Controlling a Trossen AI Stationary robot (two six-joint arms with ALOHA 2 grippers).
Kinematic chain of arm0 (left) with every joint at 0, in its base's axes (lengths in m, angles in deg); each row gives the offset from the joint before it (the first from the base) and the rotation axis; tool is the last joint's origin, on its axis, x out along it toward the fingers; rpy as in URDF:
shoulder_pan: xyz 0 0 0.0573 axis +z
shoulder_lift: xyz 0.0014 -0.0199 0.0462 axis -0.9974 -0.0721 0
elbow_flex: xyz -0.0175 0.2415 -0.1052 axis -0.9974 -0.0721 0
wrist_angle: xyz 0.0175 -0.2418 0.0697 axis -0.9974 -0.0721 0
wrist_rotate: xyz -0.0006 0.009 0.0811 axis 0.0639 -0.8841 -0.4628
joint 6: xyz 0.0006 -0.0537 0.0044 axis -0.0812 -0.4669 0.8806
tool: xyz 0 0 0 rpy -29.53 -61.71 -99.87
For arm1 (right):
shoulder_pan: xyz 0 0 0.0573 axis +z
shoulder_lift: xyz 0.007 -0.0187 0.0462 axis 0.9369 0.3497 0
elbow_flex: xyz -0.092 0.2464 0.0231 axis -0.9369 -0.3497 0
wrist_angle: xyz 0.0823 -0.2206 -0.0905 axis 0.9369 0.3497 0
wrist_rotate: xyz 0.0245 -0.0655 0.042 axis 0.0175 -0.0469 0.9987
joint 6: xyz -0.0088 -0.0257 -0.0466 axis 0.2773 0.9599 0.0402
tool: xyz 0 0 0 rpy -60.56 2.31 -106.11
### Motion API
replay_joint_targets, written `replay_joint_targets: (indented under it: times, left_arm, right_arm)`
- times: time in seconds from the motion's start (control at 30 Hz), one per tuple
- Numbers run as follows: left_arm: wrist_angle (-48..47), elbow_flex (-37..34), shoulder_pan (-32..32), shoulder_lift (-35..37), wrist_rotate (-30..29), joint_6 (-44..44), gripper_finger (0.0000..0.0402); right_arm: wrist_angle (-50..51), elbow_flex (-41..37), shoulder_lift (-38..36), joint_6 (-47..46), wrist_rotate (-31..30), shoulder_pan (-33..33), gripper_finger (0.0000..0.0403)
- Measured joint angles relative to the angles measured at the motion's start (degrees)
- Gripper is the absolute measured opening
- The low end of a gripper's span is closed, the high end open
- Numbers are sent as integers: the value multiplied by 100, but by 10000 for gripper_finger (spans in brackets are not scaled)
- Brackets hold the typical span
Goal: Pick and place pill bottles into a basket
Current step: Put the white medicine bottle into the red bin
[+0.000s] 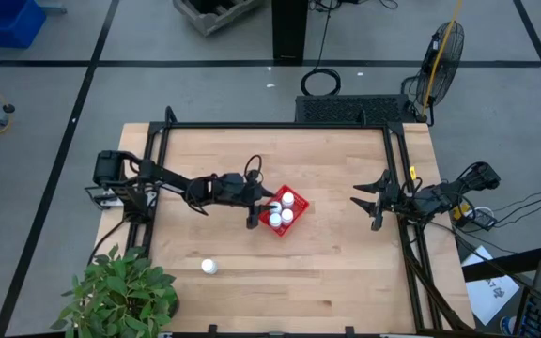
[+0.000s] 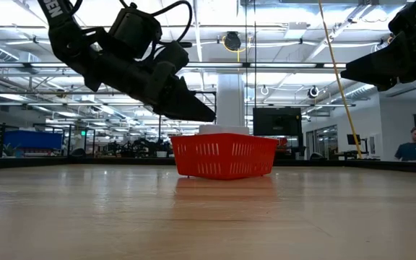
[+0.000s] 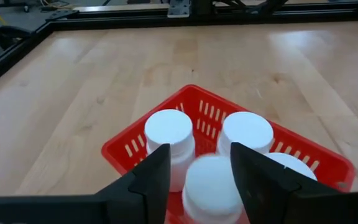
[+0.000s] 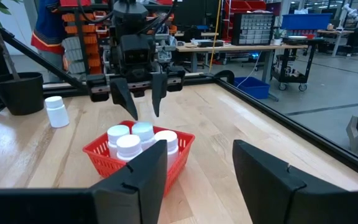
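Observation:
The red mesh basket (image 1: 294, 223) stands on the table a little right of its middle, and it also shows in the low view (image 2: 226, 155). Several white pill bottles (image 3: 169, 129) stand upright in it, caps up. One more white bottle (image 1: 209, 267) stands alone on the table near the front left; it also shows in the right wrist view (image 4: 56, 111). My left gripper (image 1: 259, 208) is open and empty, just above the basket's left edge (image 3: 199, 152). My right gripper (image 1: 363, 205) is open and empty, in the air to the right of the basket.
A potted plant (image 1: 120, 286) stands at the table's front left corner. A black frame (image 1: 270, 125) runs along the table's far, left and right edges. Bare wood lies in front of and behind the basket. A person (image 2: 414, 144) shows far off in the room.

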Motion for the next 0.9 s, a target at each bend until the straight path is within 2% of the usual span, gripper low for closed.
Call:
replay_joint_targets:
  times: [0.1, 0.37, 0.53, 0.8, 0.9]
  left_arm:
    - [-131, 0, -4, 4, -3, -100, 158]
    - [-420, -4, -63, 6, 433, -108, 125]
    - [-504, -7, -81, 189, 433, -223, 89]
    - [-1321, -143, -139, 1265, 376, -52, 9]
    - [-1354, -469, -139, 1763, 378, -53, 7]
  right_arm:
    - [0, 0, 0, 0, 0, 0, 177]
    - [0, 0, 0, 0, 0, 0, 174]
    - [0, 0, 0, 0, 0, 0, 177]
    - [0, 0, -1, 0, 0, 0, 173]
    - [0, 0, 0, 0, 0, 0, 172]
